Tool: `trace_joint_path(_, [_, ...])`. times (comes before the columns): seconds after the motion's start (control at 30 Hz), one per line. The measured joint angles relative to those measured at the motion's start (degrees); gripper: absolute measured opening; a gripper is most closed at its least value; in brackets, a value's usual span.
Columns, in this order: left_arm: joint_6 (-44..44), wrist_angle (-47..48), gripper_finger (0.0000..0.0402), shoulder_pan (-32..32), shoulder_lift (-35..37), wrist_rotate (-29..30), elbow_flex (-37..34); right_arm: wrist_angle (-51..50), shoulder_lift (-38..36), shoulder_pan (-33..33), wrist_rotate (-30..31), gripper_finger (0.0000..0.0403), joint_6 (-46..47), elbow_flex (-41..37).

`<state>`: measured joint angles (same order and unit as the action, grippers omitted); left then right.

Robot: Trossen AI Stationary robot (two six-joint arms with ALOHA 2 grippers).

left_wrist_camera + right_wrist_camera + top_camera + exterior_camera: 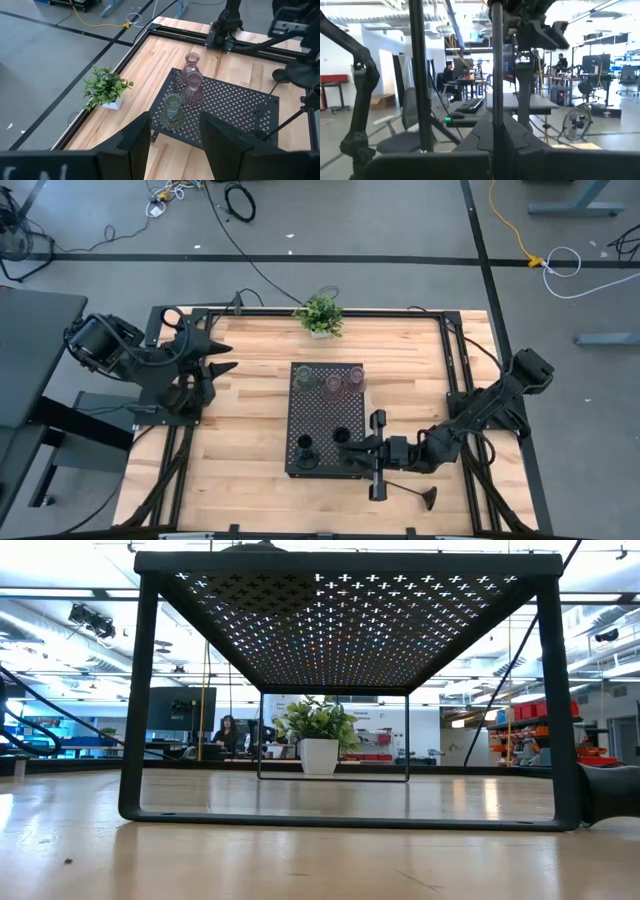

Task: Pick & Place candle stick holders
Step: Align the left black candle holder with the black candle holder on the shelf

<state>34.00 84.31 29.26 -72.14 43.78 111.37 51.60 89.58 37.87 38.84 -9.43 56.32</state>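
Observation:
The black perforated tray (322, 412) stands mid-table. On its far part stand an olive glass cup (307, 380) and two pinkish glass cups (332, 386) (352, 380); they also show in the left wrist view (173, 107) (194, 90) (191, 62). A black stemmed holder (305, 450) stands on the tray's near left part. My right gripper (358, 445) is over the tray's near right part, shut on a second black holder (342, 437). A third black stemmed holder (420, 496) lies on the table near the front edge. My left gripper (225, 360) is open and empty at the table's left. My right gripper pinches the holder's thin stem (496, 75) between its two fingers. The fingers lie level, coming from the table's right, across the stem. The stem stands upright above the fingers. Whether the holder's foot rests on the tray, I cannot tell.
A small green potted plant (320, 315) stands at the table's far edge behind the tray. Black frame rails (455, 360) run along the table's sides. Bare wood lies left of the tray (255, 420). People sit at desks in the room beyond the table.

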Motion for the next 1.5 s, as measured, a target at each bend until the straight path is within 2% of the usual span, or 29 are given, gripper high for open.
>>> trace_joint_path(0.2, [-0.09, 0.0, 0.017, 0.0, 0.0, 0.55, 0.0, 8.66, 3.19, -0.02, 0.14, 0.0001, -0.02, -3.31])
trace_joint_path(0.73, [-1.68, 0.28, 0.017, -0.04, 0.0, 0.55, 0.0, 25.1, 16.67, -0.39, 1.03, 0.0001, -1.55, -3.35])
trace_joint_path(1.23, [-1.73, 1.34, 0.017, -0.04, -0.01, -0.08, 0.0, 33.59, 25.53, -2.03, 2.22, 0.0001, -1.12, -3.33])
trace_joint_path(1.5, [-1.79, 1.51, 0.017, -0.04, -0.01, -0.08, 0.0, 33.6, 25.7, -3.12, 1.35, 0.0001, -2.5, -3.31])
